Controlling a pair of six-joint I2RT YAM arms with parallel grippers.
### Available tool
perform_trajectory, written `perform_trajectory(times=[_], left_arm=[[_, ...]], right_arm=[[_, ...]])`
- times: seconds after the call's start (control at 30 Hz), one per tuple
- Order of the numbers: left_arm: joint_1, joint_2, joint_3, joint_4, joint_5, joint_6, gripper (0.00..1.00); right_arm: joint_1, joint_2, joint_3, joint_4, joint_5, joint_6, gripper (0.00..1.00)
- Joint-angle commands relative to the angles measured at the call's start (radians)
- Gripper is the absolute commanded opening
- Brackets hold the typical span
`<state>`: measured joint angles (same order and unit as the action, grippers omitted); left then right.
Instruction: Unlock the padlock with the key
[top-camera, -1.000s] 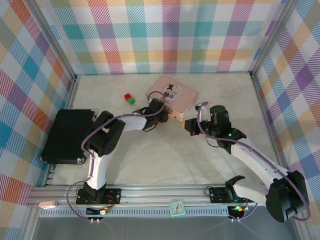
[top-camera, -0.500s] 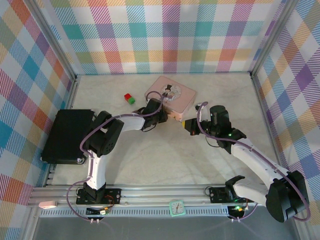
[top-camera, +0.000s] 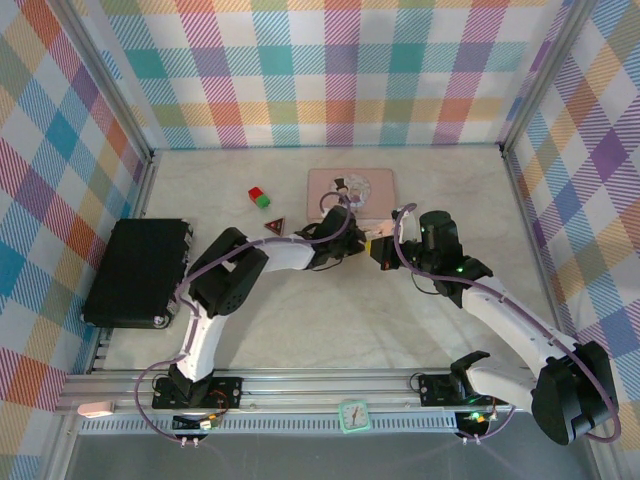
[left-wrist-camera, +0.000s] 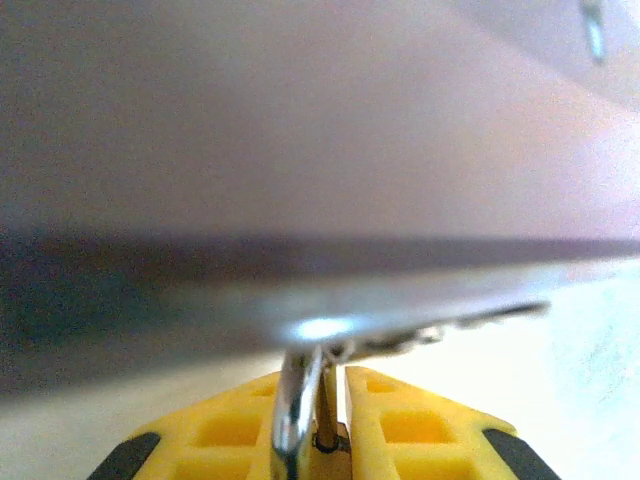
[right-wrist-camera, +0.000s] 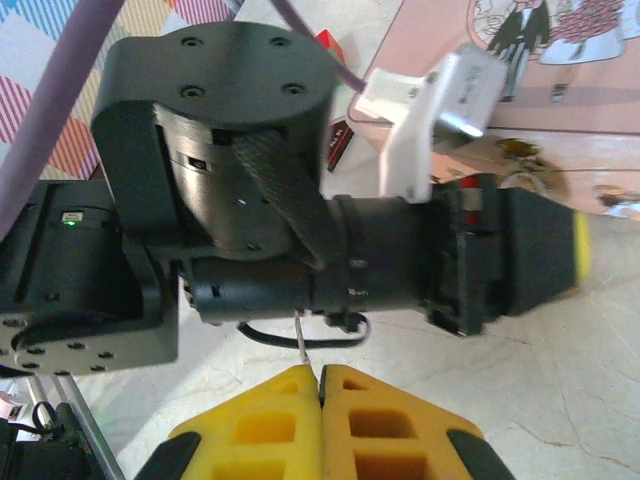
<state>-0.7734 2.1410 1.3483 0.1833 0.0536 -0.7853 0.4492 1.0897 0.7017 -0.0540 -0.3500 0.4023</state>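
Top external view, from above and behind both arms: a meeting at the near edge of the pink tin (top-camera: 350, 186), toward the back of the pale table (top-camera: 330, 320). Left gripper (top-camera: 348, 238) extended in from the left, right gripper (top-camera: 376, 248) from the right, tips near each other but apart.

Seen through the left wrist camera: yellow fingers (left-wrist-camera: 400, 420) clamped almost together on the padlock (left-wrist-camera: 298, 400), its silver shackle upright in the narrow gap and a glimpse of brass just below. Shackle top right against the blurred lower rim of the tin; impossible to tell whether hooked there.

Seen through the right wrist camera: yellow pads (right-wrist-camera: 260, 410) pressed tight on the key (right-wrist-camera: 301, 340), a thin metal sliver standing up out of the seam between them. Just ahead, the black wrist of the left arm (right-wrist-camera: 250, 150) across the frame, with the tin's illustrated lid behind it at upper right.

Elsewhere on the table: a red triangle piece (top-camera: 274, 227) just beyond the left arm's forearm, a red and green block pair (top-camera: 259, 196) farther back, and a black case (top-camera: 135, 270) at the left edge, well apart from the tin.
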Motion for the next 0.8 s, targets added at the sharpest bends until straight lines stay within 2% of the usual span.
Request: perform_trajectory(times=[0.0, 0.13, 0.23, 0.43, 0.77], left_arm=[[-0.022, 0.034, 0.051, -0.056, -0.039, -0.019, 0.09], [-0.012, 0.017, 0.018, -0.073, -0.061, 0.03, 0.07], [0.009, -0.004, -0.031, -0.026, -0.009, 0.05, 0.0], [0.034, -0.066, -0.103, 0.073, 0.095, -0.037, 0.0], [0.049, -0.072, -0.171, 0.346, 0.222, -0.313, 0.0]], right_arm=[[0.001, -0.035, 0.026, -0.027, 0.016, -0.009, 0.0], [-0.001, -0.054, 0.018, -0.035, 0.023, -0.013, 0.0], [-0.001, -0.05, 0.015, -0.045, 0.036, -0.004, 0.0], [-0.028, -0.022, -0.018, -0.051, 0.108, 0.103, 0.0], [-0.2, 0.096, -0.142, 0.18, -0.137, 0.304, 0.0]])
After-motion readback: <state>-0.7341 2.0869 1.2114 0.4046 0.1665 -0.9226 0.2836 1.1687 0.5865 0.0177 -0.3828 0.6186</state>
